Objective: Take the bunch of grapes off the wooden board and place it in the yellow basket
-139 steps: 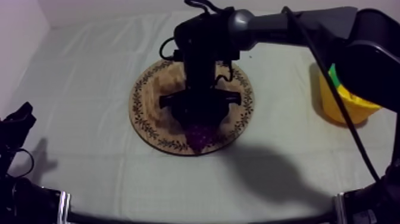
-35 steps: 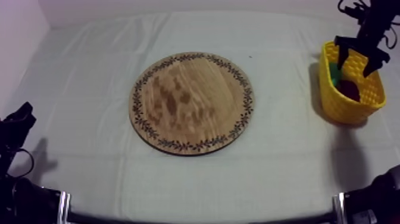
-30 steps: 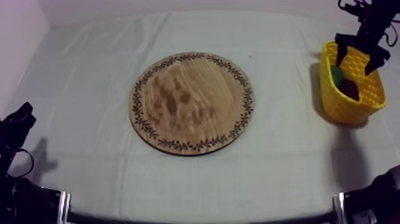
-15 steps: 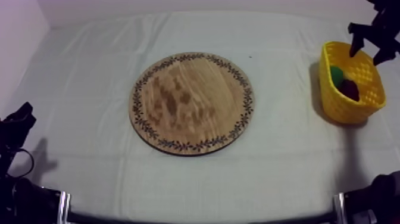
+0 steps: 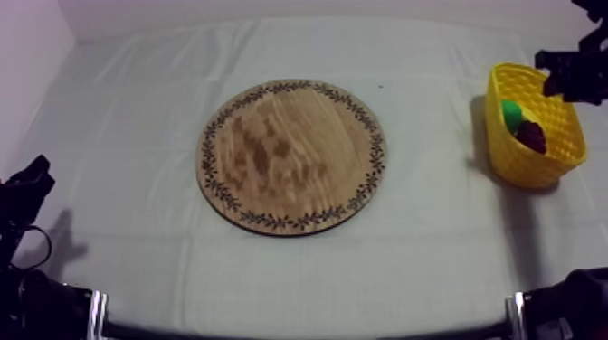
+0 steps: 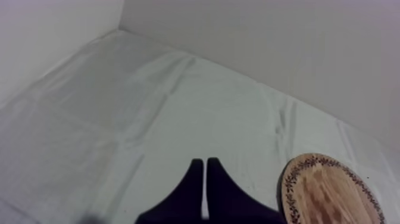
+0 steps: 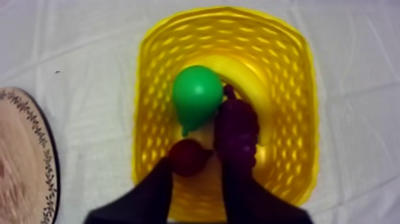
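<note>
The bunch of grapes point(image 7: 237, 128) lies dark purple inside the yellow basket point(image 7: 152, 107), beside a green pear point(image 7: 196, 95), a banana point(image 7: 247, 74) and a small red fruit point(image 7: 187, 158). From above, the grapes point(image 5: 531, 136) sit in the basket point(image 5: 520, 167) at the table's right. My right gripper point(image 5: 565, 74) hovers above the basket's far rim, its fingers apart and holding nothing; its own camera shows the gripper point(image 7: 199, 176) over the basket's contents. The round wooden board point(image 5: 291, 155) is bare. My left gripper point(image 6: 204, 170) rests with its fingers together as a narrow wedge.
The left arm point(image 5: 25, 185) stays low at the table's left edge, over grey-white cloth. The board point(image 6: 330, 190) lies to the right of the left gripper. A wall rises behind the table's far edge.
My right gripper carried the grapes from the board to the basket and let go. Over the last second it has risen and drawn back to the right of the basket.
</note>
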Controlling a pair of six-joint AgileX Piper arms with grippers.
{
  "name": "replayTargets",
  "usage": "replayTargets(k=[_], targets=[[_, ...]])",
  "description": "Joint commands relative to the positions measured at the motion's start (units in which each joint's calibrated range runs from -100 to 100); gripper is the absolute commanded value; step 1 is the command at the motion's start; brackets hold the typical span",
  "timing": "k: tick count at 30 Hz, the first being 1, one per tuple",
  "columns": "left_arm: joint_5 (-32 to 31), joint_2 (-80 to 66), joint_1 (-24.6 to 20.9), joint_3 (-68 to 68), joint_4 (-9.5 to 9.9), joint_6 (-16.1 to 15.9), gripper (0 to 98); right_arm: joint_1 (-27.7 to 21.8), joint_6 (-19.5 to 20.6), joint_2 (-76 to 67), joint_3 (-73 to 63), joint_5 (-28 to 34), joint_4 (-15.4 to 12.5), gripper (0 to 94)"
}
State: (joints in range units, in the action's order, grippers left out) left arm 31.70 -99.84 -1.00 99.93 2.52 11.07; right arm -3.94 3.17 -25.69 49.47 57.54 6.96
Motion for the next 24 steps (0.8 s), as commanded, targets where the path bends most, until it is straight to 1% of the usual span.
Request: replayTargets(k=[1, 5, 8, 10, 14, 17, 24], targets=[[-0.01, 0.02, 0.02, -0.04, -0.01, -0.01, 0.0, 1.26, 0.03, -7.77, 6.77, -3.32, 0.14, 14.4], [-0.01, 0.02, 0.02, -0.04, -0.01, -0.01, 0.0, 2.43, -1.13, -14.84, 13.31, -7.08, -0.97, 4.8], [-0.01, 0.02, 0.02, -0.04, -0.01, -0.01, 0.0, 3.85, -1.94, -19.43, 18.72, -9.79, -1.45, 1.8], [-0.01, 0.02, 0.02, -0.04, -0.01, -0.01, 0.0, 4.81, -2.15, -22.28, 22.61, -11.77, -1.51, 1.1], [-0.01, 0.02, 0.02, -0.04, -0.01, -0.01, 0.0, 5.27, -0.41, -28.12, 30.59, -16.50, -1.90, 0.5], [-0.01, 0.02, 0.02, -0.04, -0.01, -0.01, 0.0, 5.53, -0.20, -32.50, 35.60, -19.58, -2.71, 0.4], [-0.01, 0.02, 0.02, -0.04, -0.01, -0.01, 0.0, 7.12, -3.86, -41.12, 43.67, -23.31, -5.57, 0.3]])
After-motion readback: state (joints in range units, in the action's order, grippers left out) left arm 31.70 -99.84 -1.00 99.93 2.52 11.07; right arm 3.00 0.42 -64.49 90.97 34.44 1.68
